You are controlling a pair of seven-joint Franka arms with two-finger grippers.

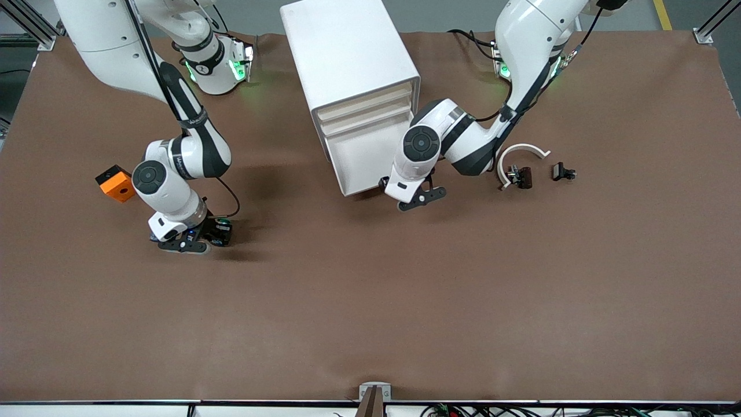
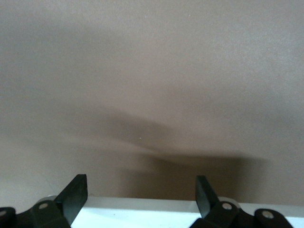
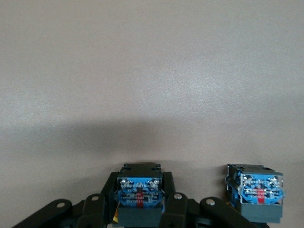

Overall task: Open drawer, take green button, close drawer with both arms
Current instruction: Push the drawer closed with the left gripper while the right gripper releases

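Note:
The white cabinet (image 1: 347, 58) stands at the middle of the table. Its lowest drawer (image 1: 362, 156) is pulled out and looks empty. My left gripper (image 1: 419, 197) is open at the drawer's front corner. In the left wrist view its fingers (image 2: 76, 192) straddle the drawer's white edge (image 2: 142, 209) without touching it. My right gripper (image 1: 185, 243) is low on the table toward the right arm's end. It is shut on a blue-black button block (image 3: 140, 192) whose cap is hidden. A yellowish sliver shows at the block's edge. A second button block (image 3: 256, 190) stands beside it, with a greenish tint in the front view (image 1: 221, 229).
An orange block (image 1: 117, 183) lies beside the right arm's wrist. A white curved piece (image 1: 521, 153) and two small dark parts (image 1: 521, 176) (image 1: 562, 172) lie toward the left arm's end. The brown table (image 1: 370, 301) stretches toward the front camera.

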